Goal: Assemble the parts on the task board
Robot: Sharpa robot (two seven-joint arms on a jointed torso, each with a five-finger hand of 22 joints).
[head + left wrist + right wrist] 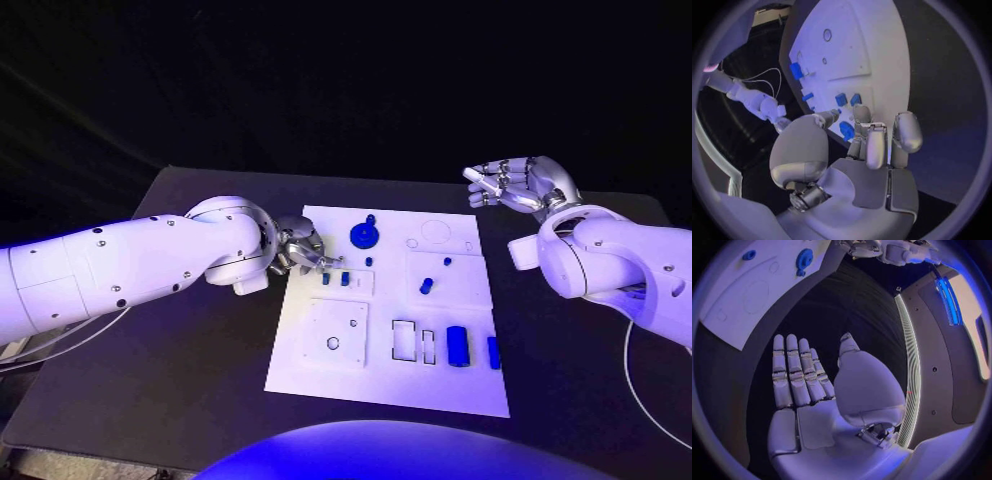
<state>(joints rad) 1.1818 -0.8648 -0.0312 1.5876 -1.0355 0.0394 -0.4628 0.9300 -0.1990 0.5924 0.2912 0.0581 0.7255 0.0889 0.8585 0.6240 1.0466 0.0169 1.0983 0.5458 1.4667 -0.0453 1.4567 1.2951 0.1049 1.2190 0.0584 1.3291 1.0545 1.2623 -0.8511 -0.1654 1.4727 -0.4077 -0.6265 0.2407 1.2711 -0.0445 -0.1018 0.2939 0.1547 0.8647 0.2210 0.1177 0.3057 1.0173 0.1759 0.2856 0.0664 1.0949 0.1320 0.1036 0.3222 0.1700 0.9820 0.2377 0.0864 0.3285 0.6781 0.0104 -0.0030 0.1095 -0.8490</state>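
Note:
The white task board (325,375) lies in the middle of the black table. Several blue parts sit on it: a round disc (366,235), two small pieces (335,277), a peg (427,286) and a long block (457,345). My left hand (303,248) is over the board's left edge, near its far end. It is opening and holds nothing, just short of the two small pieces (847,99). My right hand (522,185) hangs in the air beyond the board's far right corner. Its fingers (795,372) are straight and apart, holding nothing.
The board has shallow recesses and a panel with a round hole (333,343) near its left front. Black table surface (173,380) shows on both sides of the board. A thin cable (635,370) runs along the right side.

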